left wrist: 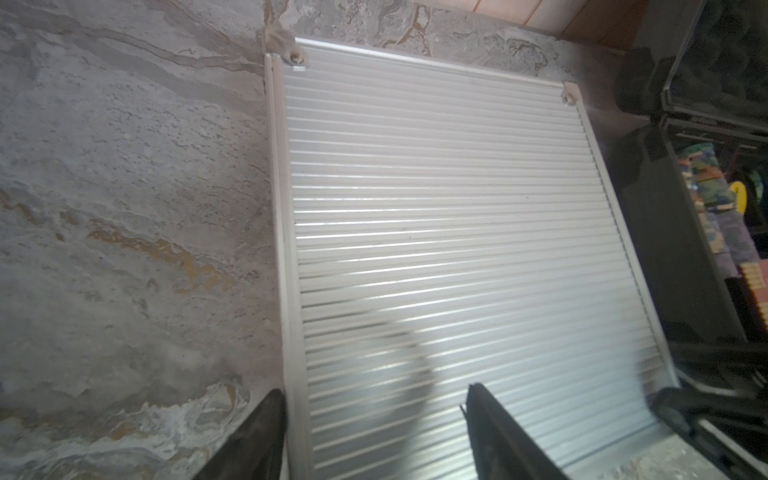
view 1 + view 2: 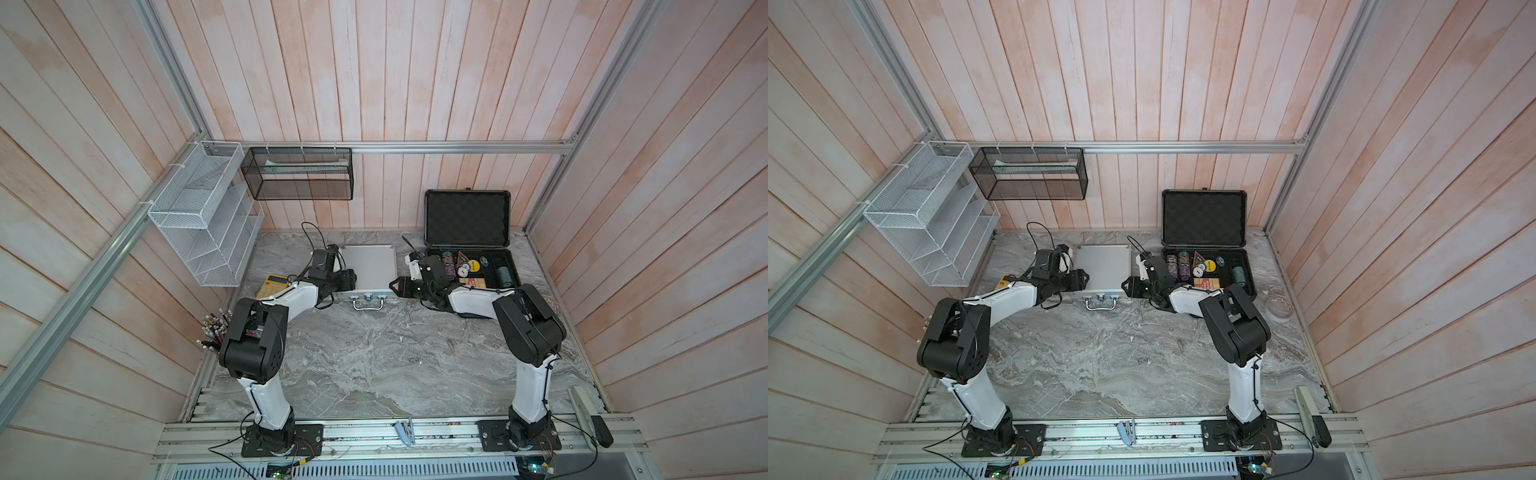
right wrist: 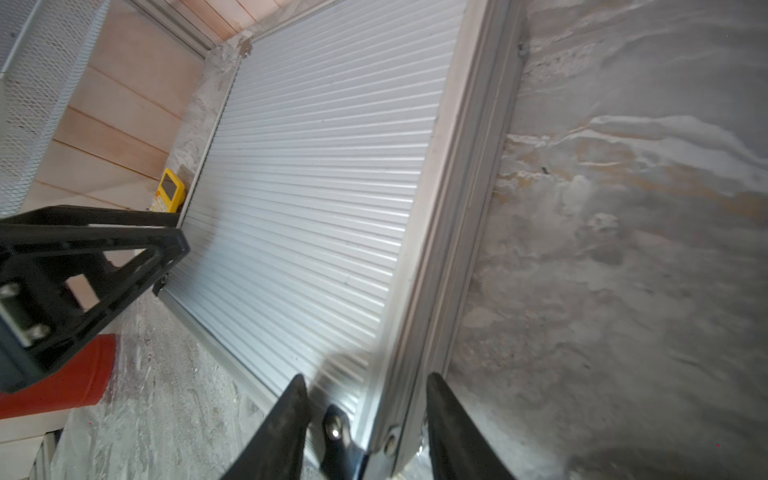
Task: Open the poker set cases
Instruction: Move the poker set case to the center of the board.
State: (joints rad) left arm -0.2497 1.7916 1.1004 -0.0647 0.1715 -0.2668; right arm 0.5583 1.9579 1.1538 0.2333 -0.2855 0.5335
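While weighing the job as roughly half done, counting the dark case [image 2: 467, 220] as finished: standing at the far right of the desk [image 2: 374, 357], lid propped up toward the back wall, showing black foam above and chips [image 2: 505, 272] in the base below. Leaving the silver case [image 2: 370, 266] as the part outstanding: lying flat at the far middle of the desk, just left of the dark case, handle [image 2: 368, 304] pointing toward the near edge, lid sitting flush on the base in both wrist views with no gap showing along the seam. Flanking it with both arms. Holding the left pincer [image 1: 374, 395] with fingers well apart, straddling the left edge close to the near corner, one finger over the desk and one over the ribbed lid, clamping nothing. Holding the right pincer [image 3: 365, 380] apart as well, straddling the right edge by the near right corner, clamping nothing. Not managing to confirm any contact with the metal. Not managing to read the latches [image 2: 354, 298] beside the handle either, being too small in both top views. Judging as left to do: freeing those latches if fastened, then swinging the lid up and back on its far side.
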